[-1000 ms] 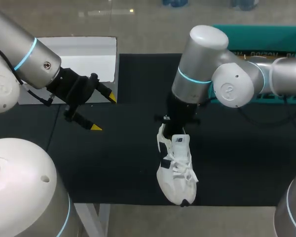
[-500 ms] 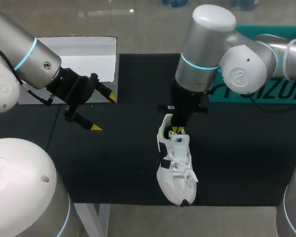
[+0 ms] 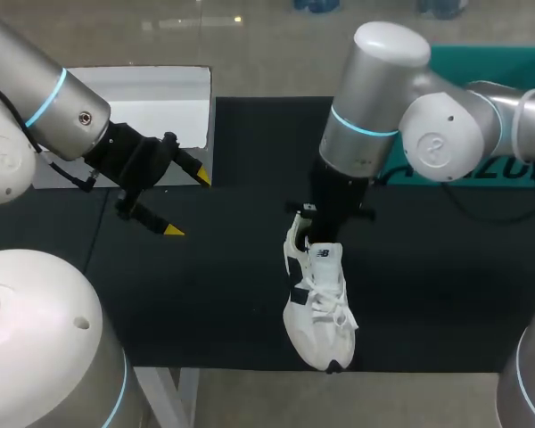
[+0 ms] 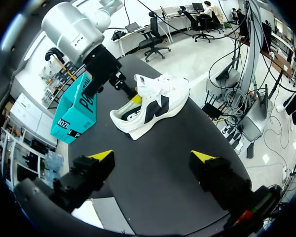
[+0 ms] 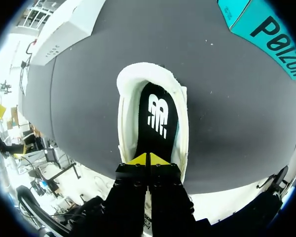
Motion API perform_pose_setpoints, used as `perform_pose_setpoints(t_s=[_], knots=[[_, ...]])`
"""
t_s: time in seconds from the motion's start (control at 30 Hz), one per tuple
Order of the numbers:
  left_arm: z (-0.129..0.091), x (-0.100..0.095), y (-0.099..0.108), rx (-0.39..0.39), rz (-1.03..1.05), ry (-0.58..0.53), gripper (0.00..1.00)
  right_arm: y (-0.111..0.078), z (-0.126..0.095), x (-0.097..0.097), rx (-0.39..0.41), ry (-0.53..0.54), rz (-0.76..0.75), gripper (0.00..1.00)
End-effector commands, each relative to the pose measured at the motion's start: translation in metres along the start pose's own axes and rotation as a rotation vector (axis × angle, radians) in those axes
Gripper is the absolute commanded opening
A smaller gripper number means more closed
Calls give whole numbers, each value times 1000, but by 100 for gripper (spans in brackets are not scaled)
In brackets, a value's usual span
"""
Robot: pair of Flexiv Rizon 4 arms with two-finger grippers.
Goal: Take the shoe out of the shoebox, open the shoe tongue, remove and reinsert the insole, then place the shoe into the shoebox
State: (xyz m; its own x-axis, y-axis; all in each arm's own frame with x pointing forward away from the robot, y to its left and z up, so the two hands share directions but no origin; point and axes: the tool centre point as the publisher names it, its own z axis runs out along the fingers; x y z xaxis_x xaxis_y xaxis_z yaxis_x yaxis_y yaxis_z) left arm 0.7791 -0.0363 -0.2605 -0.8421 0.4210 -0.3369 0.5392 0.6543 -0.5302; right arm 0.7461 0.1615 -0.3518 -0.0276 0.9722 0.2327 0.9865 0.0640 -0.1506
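1. Surface [image 3: 205, 303]: dark matte mat beneath both arms. It carries every item listed below.
2. Shoebox [image 3: 504, 67]: teal, behind the right arm and well apart from the right end effector [image 5: 148, 159]. It is no obstruction at present. The right arm passes over it, so in my judgement the return path will want care.
3. White flat box [image 3: 152, 102]: beyond the left end effector [image 3: 186, 204], near it but not touching. Not in the way.
4. Shoe [image 3: 316, 303]: white trainer, out of the shoebox, resting on its sole directly under the right end effector and well apart from the left one. Judged light, with a soft upper and a firmer sole and heel. Best held at the heel collar or sidewall, not by the laces [image 3: 328, 301].
5. Insole [image 5: 158, 118]: black, lying flat inside the shoe, just ahead of the right end effector. Judged thin, floppy and liable to fold, so take it by an edge.
6. Right end effector: clenched, tips together at the tongue end of the shoe's opening. Whether they pinch the insole edge cannot be determined.
7. Left end effector: released, fingers wide apart, holding nothing.
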Motion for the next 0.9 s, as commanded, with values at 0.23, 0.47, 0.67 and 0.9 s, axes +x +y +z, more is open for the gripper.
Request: perform_pose_setpoints(t_s=[0.23,0.47,0.67,0.9], knots=[[1,0,0,-3,0,2,100,10,21,4,92,23,-10,44],[1,0,0,-3,0,2,100,12,25,4,108,25,-15,43],[1,0,0,-3,0,2,100,8,25,3,112,18,-16,44],[1,0,0,-3,0,2,100,3,28,3,125,10,-11,86]])
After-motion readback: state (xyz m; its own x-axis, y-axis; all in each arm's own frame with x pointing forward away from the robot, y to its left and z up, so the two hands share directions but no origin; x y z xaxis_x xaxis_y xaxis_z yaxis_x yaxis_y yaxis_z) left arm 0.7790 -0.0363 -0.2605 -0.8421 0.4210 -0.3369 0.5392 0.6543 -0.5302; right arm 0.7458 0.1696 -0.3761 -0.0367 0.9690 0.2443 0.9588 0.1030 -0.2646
